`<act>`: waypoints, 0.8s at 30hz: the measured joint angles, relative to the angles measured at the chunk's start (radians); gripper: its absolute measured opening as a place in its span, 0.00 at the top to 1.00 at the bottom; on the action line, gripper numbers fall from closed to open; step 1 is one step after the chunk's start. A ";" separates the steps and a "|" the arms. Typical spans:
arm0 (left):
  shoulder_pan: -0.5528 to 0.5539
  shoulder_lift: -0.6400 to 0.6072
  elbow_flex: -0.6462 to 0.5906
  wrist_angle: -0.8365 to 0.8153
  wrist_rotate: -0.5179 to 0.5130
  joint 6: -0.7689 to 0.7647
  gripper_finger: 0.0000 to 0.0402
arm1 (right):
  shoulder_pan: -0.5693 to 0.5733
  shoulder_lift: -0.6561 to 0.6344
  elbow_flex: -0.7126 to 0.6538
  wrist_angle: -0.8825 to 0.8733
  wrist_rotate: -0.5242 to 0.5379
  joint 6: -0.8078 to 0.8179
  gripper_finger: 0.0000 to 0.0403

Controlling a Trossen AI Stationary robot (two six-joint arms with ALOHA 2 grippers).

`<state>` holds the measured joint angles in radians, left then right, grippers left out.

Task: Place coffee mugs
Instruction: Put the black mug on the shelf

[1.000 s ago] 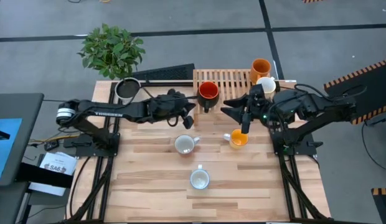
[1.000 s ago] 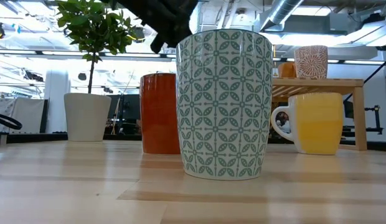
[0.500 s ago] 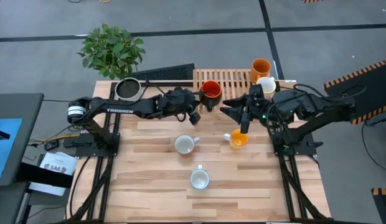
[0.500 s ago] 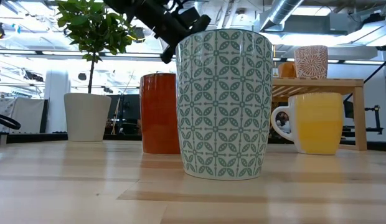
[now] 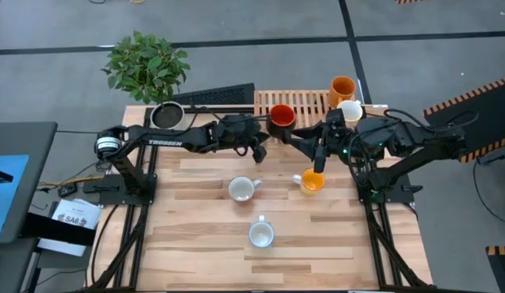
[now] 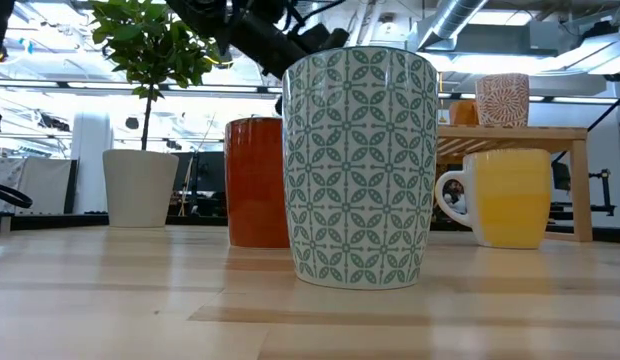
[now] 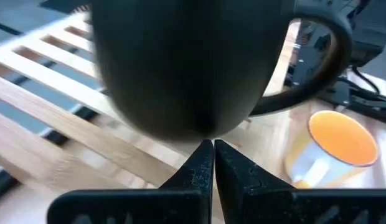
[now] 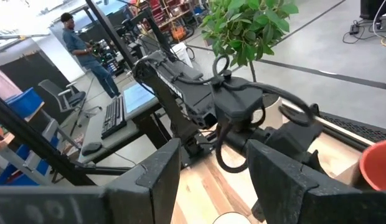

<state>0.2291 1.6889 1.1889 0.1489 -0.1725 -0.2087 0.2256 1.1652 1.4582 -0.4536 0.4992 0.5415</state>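
The red mug with a dark outside (image 5: 282,116) stands upright on the wooden slatted rack (image 5: 305,102); in the left wrist view its dark wall (image 7: 180,62) fills the picture. My left gripper (image 5: 265,133) is shut and sits at that mug's left side. My right gripper (image 5: 308,150) hangs open above the table, just far of the yellow-orange mug (image 5: 312,181). The brown-orange mug (image 5: 340,87) and the cream mug (image 5: 349,110) stand on the rack's right end. A white-lined mug (image 5: 243,189) and the patterned light blue mug (image 5: 261,234) stand on the table. My left gripper (image 7: 213,149) has its shut fingertips against the low part of the red mug's dark outer wall (image 7: 202,127), coming from the table's left and slanting down. Nothing is between the fingers. The mug stands upright on the rack slats, its handle (image 7: 327,56) off to one side.
A plant in a grey-white pot (image 5: 165,116) sits at the far left corner, with a dark grated panel beyond the table, left of the rack. In the low view the patterned mug (image 6: 360,165) hides the rack's left end. A person (image 8: 75,37) stands in the room beyond.
My left gripper has moved right and down, up to the red mug, staying shut. The red mug has slid a little to the right along the rack and stayed upright.
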 joint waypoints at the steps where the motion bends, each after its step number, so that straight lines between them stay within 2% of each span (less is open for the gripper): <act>1: 0.000 0.003 0.002 -0.006 0.007 -0.011 1.00 | 0.000 0.000 0.000 -0.001 0.000 0.000 0.48; 14: 0.009 0.083 0.116 -0.005 -0.010 0.002 1.00 | -0.016 0.000 0.000 0.022 0.001 0.013 0.48; 18: 0.011 0.082 0.120 0.009 -0.066 0.012 1.00 | -0.058 0.010 0.002 0.022 0.005 0.078 0.48; 24: 0.024 0.074 0.120 -0.066 -0.031 0.007 1.00 | -0.147 0.034 0.002 -0.045 0.019 0.163 0.48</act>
<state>0.2527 1.7632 1.3088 0.0824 -0.2032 -0.2012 0.0782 1.1991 1.4597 -0.4982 0.5179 0.7045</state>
